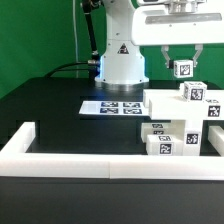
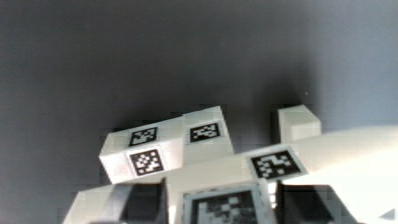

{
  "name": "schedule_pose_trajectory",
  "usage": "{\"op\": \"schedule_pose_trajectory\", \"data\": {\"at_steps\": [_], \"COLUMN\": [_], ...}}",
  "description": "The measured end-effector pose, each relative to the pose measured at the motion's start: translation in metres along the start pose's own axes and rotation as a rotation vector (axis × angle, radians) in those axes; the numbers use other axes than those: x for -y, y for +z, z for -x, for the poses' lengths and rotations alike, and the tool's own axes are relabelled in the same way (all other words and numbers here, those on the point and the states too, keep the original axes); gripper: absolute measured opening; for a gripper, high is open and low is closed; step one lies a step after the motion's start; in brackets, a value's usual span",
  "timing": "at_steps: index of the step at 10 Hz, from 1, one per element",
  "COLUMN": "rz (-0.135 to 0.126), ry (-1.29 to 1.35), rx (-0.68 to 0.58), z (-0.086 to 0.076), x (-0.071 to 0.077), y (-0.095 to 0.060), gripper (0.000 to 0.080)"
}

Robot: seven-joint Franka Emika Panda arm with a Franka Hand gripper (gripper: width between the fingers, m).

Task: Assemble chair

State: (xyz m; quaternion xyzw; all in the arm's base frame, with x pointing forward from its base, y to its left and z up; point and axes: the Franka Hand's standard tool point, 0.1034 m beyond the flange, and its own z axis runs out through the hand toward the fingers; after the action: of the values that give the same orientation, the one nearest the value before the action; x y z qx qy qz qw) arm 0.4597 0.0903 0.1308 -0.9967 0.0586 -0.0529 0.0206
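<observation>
My gripper (image 1: 182, 62) hangs at the upper right of the exterior view, shut on a small white tagged chair part (image 1: 183, 69) held in the air. The other white chair parts (image 1: 180, 120) stand stacked together on the black table just below it, against the barrier wall. In the wrist view the gripper (image 2: 228, 212) has the held part (image 2: 231, 205) with its tag between the dark fingers (image 2: 150, 205). Beyond it lie the tagged chair parts (image 2: 178, 145) and a plain white block (image 2: 299, 122).
The marker board (image 1: 112, 106) lies flat in front of the robot base (image 1: 120, 55). A long low white barrier wall (image 1: 90, 160) runs along the front edge and turns back at the exterior view's left. Cables trail behind the base.
</observation>
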Motion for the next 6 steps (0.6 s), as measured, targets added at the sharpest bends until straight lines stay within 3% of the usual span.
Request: {"op": "schedule_pose_trajectory", "data": {"at_steps": [3,6], "rz": [0.019,0.019], "ry": [-0.133,-0.122], "rx": [0.01,0.008], "z": [-0.013,-0.014], "x": [-0.008,-0.008], "y": [0.007,0.007], "gripper": [0.0289,0.0289]}}
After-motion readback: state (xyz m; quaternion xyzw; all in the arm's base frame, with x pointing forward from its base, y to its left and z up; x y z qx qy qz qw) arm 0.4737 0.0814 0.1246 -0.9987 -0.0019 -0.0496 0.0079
